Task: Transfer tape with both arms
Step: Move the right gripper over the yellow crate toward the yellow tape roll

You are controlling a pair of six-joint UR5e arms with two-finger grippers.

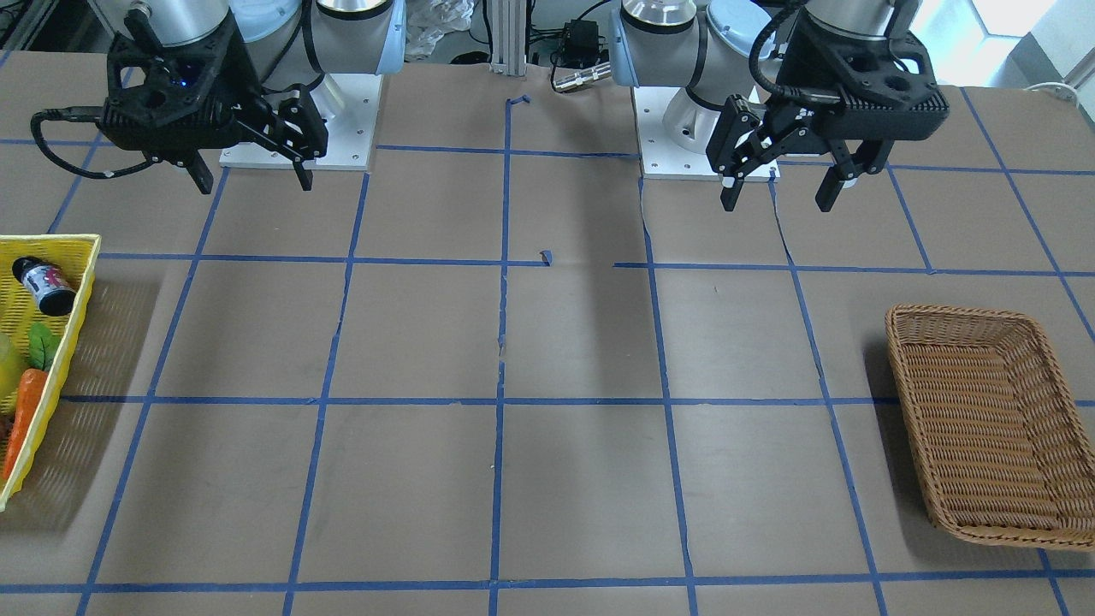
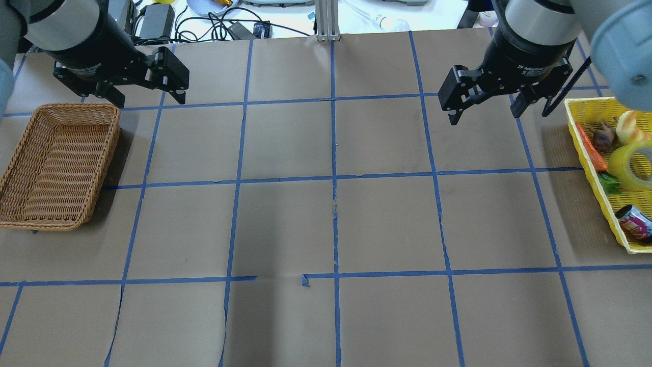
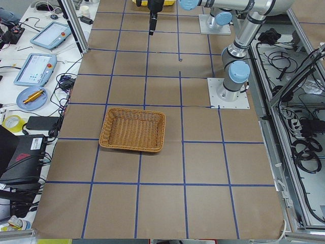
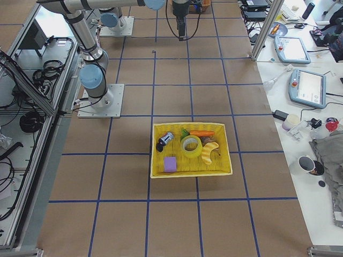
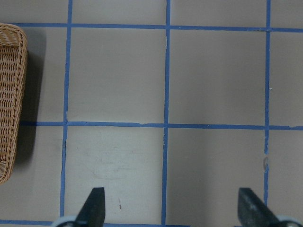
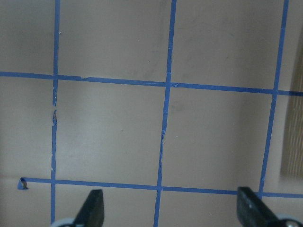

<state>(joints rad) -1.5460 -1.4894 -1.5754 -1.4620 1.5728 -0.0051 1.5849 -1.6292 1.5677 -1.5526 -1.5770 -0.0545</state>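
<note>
Far right, tape (image 2: 634, 165) sits in yellow basket (image 2: 615, 224); left gripper (image 2: 148, 101) and right gripper (image 2: 485, 116) hover, fingers apart. Pickup not begun; right gripper likely reaches first.

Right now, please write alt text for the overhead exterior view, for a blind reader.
The yellow tape lies in a yellow basket at the right edge. The left gripper and right gripper hang open above the table; a wicker basket sits at left.

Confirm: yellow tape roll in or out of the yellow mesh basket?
In: yellow tape roll sits inside the yellow mesh basket, beside the orange carrot.
</note>
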